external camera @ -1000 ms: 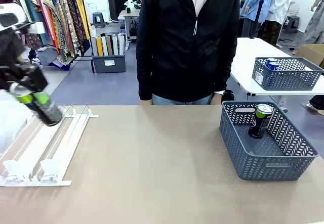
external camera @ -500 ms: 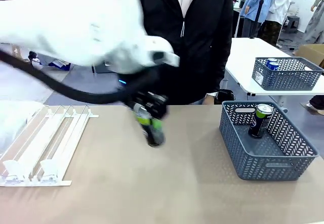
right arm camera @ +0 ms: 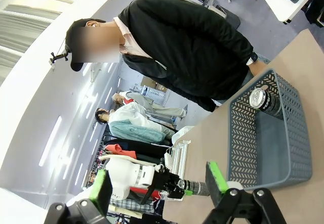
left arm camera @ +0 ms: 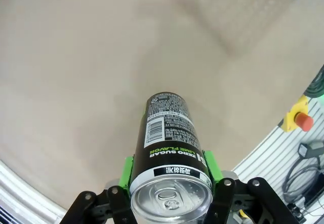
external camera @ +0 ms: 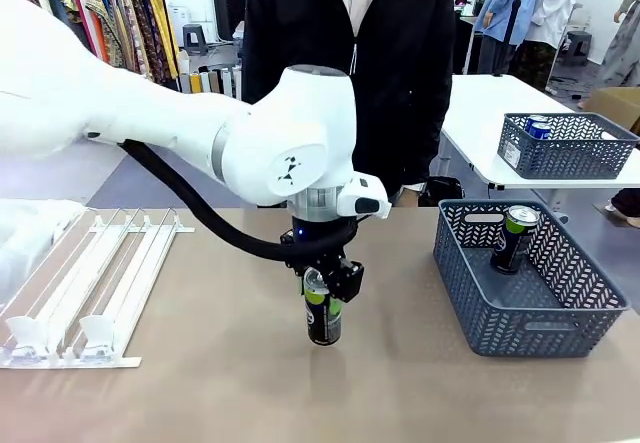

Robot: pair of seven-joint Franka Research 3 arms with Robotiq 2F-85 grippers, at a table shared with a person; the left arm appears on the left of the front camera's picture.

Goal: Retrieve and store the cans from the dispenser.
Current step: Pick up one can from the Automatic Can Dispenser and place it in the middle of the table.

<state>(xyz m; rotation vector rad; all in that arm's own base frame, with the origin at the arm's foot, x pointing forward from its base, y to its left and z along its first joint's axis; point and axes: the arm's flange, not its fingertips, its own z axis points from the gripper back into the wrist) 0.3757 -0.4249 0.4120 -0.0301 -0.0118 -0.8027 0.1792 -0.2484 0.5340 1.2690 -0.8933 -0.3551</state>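
Holding a black can [external camera: 322, 318] upright between its green pads [left arm camera: 210, 164], the left gripper [external camera: 322, 308] sits over mid-table, roughly between the dispenser [external camera: 95, 288] and the grey-blue lattice basket [external camera: 530, 318]; the can's base is at or just above the tabletop, contact cannot be confirmed. Wrist view: fingers pinch the can high on its body, just under the silver pull-tab lid, white "ZERO SUGAR" print and a barcode on glossy black. Progress, judged: one dark can with a green-rimmed top [external camera: 514, 238] already leans inside the basket, a second is in transit, and the dispenser lanes look empty, so this may be the last can, though the rack's left part is hidden behind a blurred white shape. Remaining: set down at mid-table, release. The right gripper [right arm camera: 159, 183] is idle, fingers spread wide with nothing between. Materials: thin aluminium cylinder, smooth and slippery-looking; dispenser of thin white rigid rails with clear stoppers at the near end; basket of moulded plastic with perforated walls and a solid floor; table [external camera: 400, 383] matte beige, smooth. A second lattice basket [external camera: 565, 148] with blue cans stands on a far table.
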